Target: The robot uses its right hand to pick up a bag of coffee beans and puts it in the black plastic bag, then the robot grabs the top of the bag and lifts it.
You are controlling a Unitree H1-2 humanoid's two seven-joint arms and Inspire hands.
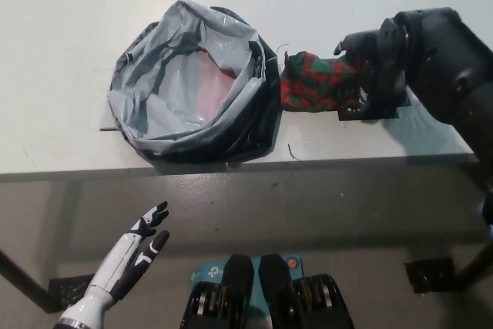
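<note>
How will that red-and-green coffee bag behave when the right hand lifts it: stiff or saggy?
Probably saggy: the coffee bag looks soft and rumpled, lying flat on the table. The right hand covers only its right end, so the free left end may droop. Loose beans could shift.
</note>
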